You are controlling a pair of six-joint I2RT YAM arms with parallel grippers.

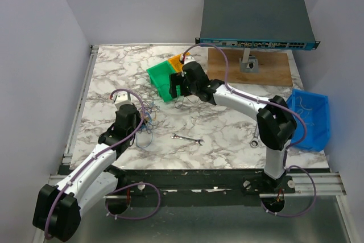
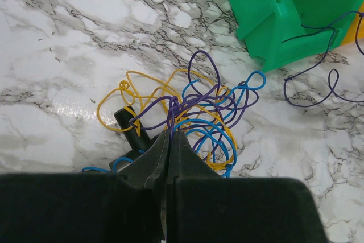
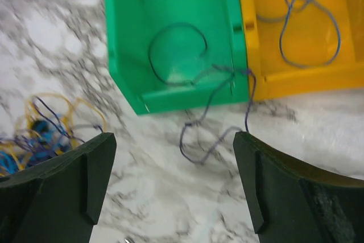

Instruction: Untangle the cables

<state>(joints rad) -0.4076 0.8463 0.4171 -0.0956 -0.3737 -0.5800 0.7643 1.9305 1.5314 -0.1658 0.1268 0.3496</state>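
Note:
The cables (image 2: 199,106) are a tangle of blue, yellow and purple wire loops on the marble table, left of centre (image 1: 147,123). My left gripper (image 2: 170,136) is shut on purple strands at the tangle's near edge. A black stubby part (image 2: 131,126) lies in the tangle beside the jaws. One loose purple wire (image 3: 210,135) trails from the green bin (image 3: 182,98) onto the table. My right gripper (image 3: 174,140) stands open just above it, touching nothing. A dark loop (image 3: 176,44) lies in the green bin and a blue wire (image 3: 307,27) in the yellow bin (image 3: 296,83).
The green bin (image 1: 162,78) and yellow bin (image 1: 175,62) sit side by side behind the tangle. A wrench (image 1: 187,138) lies mid-table and another (image 1: 256,138) by the right arm. A blue bin (image 1: 310,118) stands at right, a network switch (image 1: 256,24) on a wooden board (image 1: 273,69) behind.

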